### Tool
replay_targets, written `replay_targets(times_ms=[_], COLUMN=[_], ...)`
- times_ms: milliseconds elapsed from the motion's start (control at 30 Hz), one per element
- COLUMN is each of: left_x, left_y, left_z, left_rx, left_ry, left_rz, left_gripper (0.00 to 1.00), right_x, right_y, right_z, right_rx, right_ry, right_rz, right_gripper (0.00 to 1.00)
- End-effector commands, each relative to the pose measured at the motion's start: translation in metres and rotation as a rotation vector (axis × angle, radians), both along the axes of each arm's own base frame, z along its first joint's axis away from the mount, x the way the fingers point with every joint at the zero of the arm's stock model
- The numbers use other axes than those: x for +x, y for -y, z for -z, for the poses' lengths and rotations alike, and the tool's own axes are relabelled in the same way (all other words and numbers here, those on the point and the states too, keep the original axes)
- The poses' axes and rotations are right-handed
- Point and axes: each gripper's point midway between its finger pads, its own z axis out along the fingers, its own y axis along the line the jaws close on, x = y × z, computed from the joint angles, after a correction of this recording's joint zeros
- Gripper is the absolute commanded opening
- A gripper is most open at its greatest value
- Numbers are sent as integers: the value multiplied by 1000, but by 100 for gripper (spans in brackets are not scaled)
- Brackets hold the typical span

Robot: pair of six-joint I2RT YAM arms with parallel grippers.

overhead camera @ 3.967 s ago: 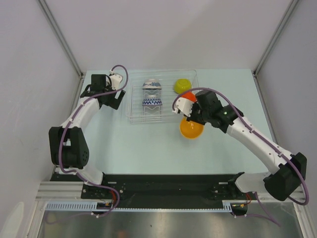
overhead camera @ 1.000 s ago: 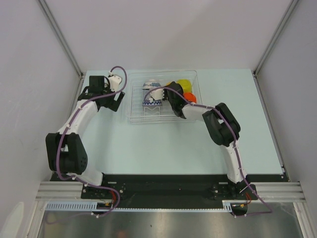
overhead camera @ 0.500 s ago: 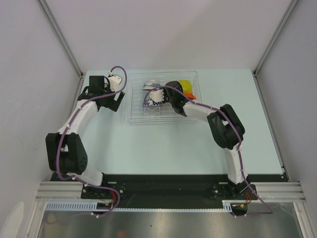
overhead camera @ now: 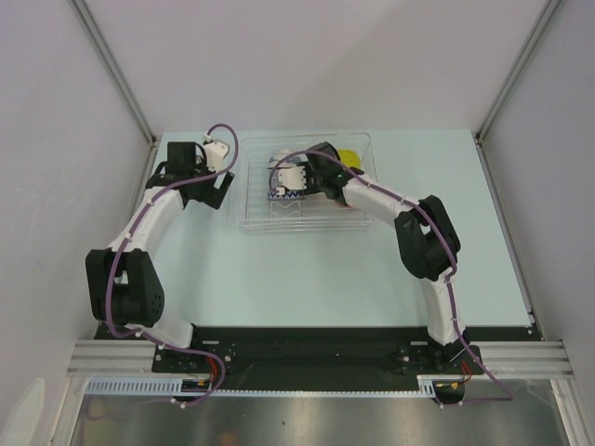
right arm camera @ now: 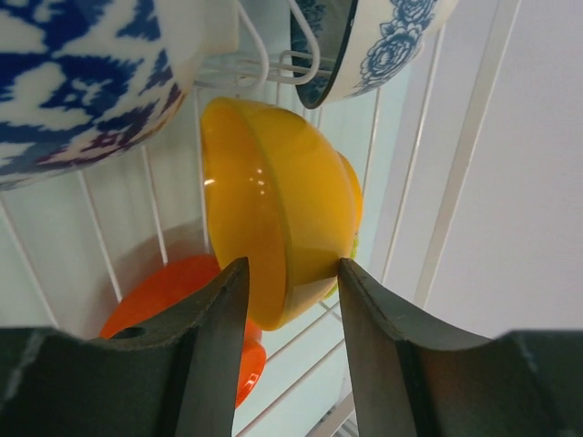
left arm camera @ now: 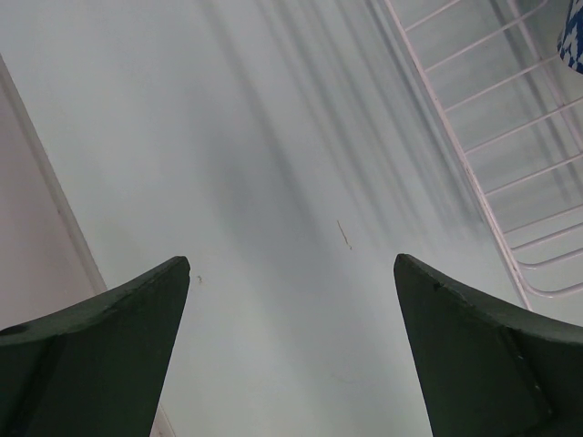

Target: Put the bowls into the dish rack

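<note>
Bowl count: we find five.
- Two white bowls with blue patterns: patterned bowl A [right arm camera: 82, 73] lies beyond the jaw on the wrist view's left, and patterned bowl B [right arm camera: 373, 41] lies beyond the gap.
- Three plain bowls: the orange bowl [right arm camera: 273, 209] sits framed between the jaws of the right gripper [right arm camera: 290, 273]. The red bowl [right arm camera: 164, 282] lies past that same left-hand jaw. The yellow-green bowl [overhead camera: 351, 156] lies past the jaws.

Dish rack [overhead camera: 246, 221]: we count one.

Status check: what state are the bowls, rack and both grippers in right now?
Amber bowl: on edge between prongs, racked.
Orange bowl: racked beside it.
Zigzag bowl: racked.
Floral bowl: racked.
Yellow-green bowl: racked, far right part.
Dish rack: holds all five bowls.
Left gripper: open, empty.
Right gripper: open, straddling the amber bowl.
</note>
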Motion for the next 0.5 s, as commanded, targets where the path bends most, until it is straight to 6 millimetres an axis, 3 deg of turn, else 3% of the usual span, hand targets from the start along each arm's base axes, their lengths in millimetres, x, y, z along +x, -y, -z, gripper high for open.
replay_targets(times_ms=[0, 467], left_x=[2, 3], left_y=[0, -1], left_z=[-19, -27], left_rx=[-4, 1], left_ry=[53, 61], left_rz=[7, 8], left_gripper=[100, 100], right_x=[-26, -57], right_y=[13, 22], right_z=[15, 24], right_rx=[-35, -109], right_ry=[-176, -425], right_rz=[16, 21], right_gripper=[48, 49])
